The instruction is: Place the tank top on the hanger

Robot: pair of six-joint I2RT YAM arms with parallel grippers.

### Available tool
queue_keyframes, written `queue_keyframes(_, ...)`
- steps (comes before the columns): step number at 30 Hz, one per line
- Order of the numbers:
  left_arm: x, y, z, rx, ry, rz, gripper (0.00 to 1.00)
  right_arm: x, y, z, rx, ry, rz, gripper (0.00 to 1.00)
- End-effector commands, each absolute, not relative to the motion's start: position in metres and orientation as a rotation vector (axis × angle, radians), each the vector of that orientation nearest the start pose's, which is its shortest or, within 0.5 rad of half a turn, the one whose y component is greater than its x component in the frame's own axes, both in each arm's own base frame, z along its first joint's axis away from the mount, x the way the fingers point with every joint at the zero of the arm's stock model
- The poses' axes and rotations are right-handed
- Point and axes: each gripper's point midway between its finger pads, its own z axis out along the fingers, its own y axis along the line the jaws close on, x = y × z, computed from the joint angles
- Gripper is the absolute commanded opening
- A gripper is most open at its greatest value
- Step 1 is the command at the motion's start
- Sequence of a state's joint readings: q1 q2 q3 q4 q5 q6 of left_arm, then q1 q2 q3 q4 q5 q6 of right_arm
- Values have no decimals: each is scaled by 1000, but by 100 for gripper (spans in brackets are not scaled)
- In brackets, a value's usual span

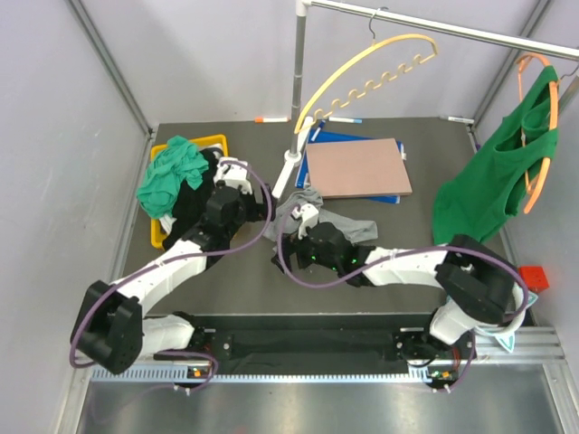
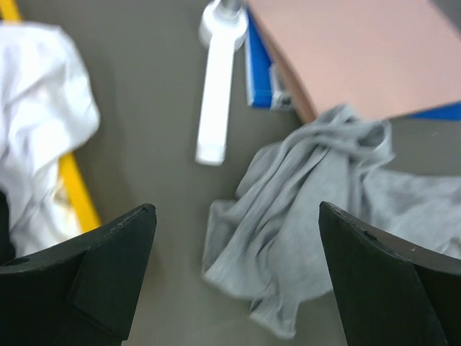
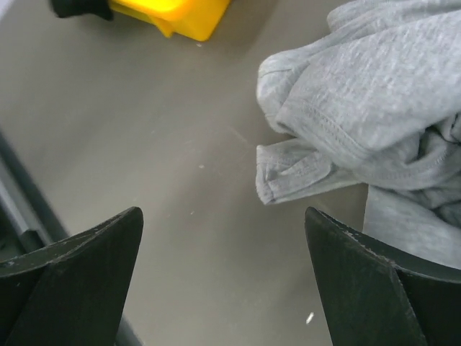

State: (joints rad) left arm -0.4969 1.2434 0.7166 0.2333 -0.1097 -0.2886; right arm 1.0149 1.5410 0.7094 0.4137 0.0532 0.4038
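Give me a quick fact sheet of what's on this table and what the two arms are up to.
tank top: light grey, crumpled on the table
hanger: pale yellow, hanging bare from the rail
left tool: open, above the tank top
right tool: open, above table beside the tank top
also there: green top on orange hanger; teal cloth in yellow tray
progress: tank top not yet on hanger

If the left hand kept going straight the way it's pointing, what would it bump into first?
Most likely the crumpled light grey tank top on the dark table: the open left hand aims at its left edge, though depth is hard to judge.
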Motion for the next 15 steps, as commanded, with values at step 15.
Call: queue_keyframes(15, 308, -145, 160, 68, 1922, -369, 99, 269, 390, 41, -445, 2175, 478, 76)
